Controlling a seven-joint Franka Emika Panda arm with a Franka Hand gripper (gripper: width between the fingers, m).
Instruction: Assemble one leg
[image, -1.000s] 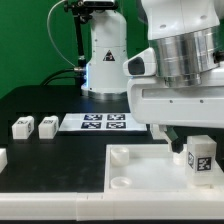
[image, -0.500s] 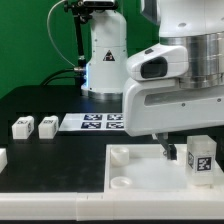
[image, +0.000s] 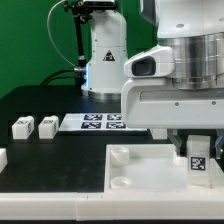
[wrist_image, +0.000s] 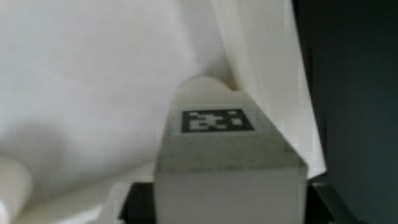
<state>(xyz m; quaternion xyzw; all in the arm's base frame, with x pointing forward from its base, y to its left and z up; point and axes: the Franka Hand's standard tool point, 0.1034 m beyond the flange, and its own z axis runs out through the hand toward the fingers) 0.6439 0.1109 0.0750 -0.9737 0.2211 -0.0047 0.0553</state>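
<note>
Look at the exterior view's right: the leg (image: 198, 158) stands upright on the large white square panel (image: 140, 180), a small stubby white block with a black-and-white square marker on the face turned toward the camera. The end effector (image: 190, 140) sits directly over it, its bulky white housing ending just above the top of the block. You can see a dark fingertip (image: 180, 144) at the leg's left flank in that view, close enough to look like contact, but whether it is pinching the block or merely standing beside it you cannot tell from here.

In the wrist view the leg (wrist_image: 221, 160) fills the middle, a pale grey-white block tapering away from the lens, with its square marker (wrist_image: 215, 120) near the far end. Dark finger edges (wrist_image: 320, 192) show low at both of its sides; the contact itself is out of sight.

On the black bench (image: 50, 160), two more legs (image: 35, 126) lie side by side at the exterior view's left, well apart from the panel. The marker board (image: 100, 122) lies just beside them.
</note>
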